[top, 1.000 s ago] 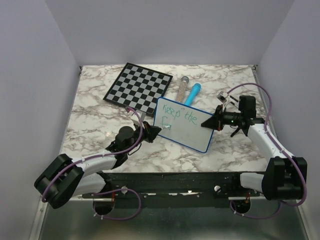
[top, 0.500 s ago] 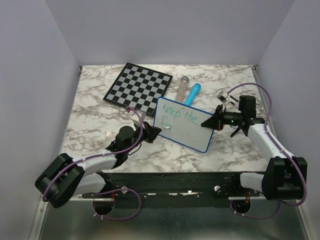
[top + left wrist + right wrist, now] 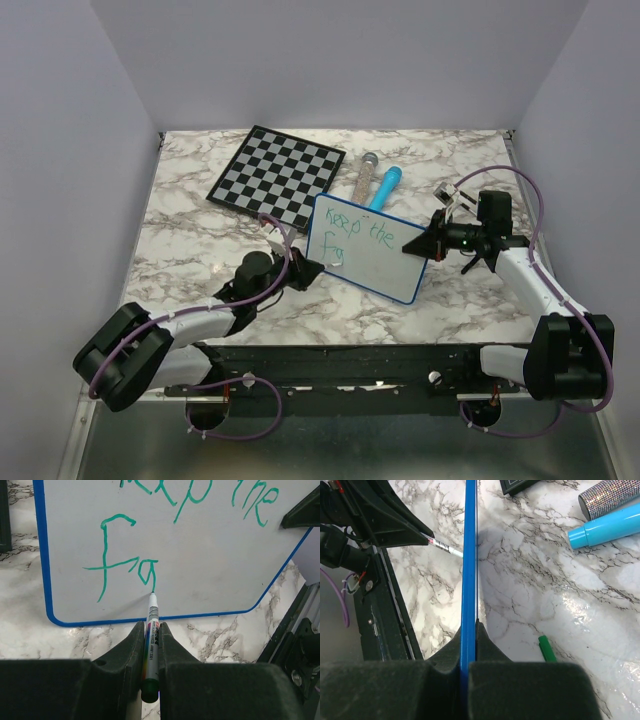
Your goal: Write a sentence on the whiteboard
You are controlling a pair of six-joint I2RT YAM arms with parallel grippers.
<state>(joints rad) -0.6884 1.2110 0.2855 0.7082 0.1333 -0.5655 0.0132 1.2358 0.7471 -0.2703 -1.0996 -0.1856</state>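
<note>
The whiteboard [image 3: 372, 262] is in the middle of the desk [image 3: 190, 240], between the two arms. It is raised with its white face turned toward the left arm. I cannot tell if its lower edge touches the desk. On the face is the sentence [image 3: 200, 500] in thin green letters: "Keep the" on the first line, and below it only "Fa".

The right tool [image 3: 469, 630] is clamped on the blue rim at the right end of the board, and in the right wrist view the rim runs straight up between its fingers. The left tool [image 3: 151, 627] is closed on a marker [image 3: 151, 650]. The marker's tip touches the board just under the letter "a", near the lower blue rim.

Behind the board, further from the arms, a black-and-white chessboard [image 3: 277, 175] lies flat on the desk. Just beside it lie a glittering silver tube [image 3: 364, 175] and a light blue tube [image 3: 385, 187], side by side, both near the upper edge of the board. What is in these tubes cannot be seen. A small green piece [image 3: 547, 650] lies on the marble near the right tool.
</note>
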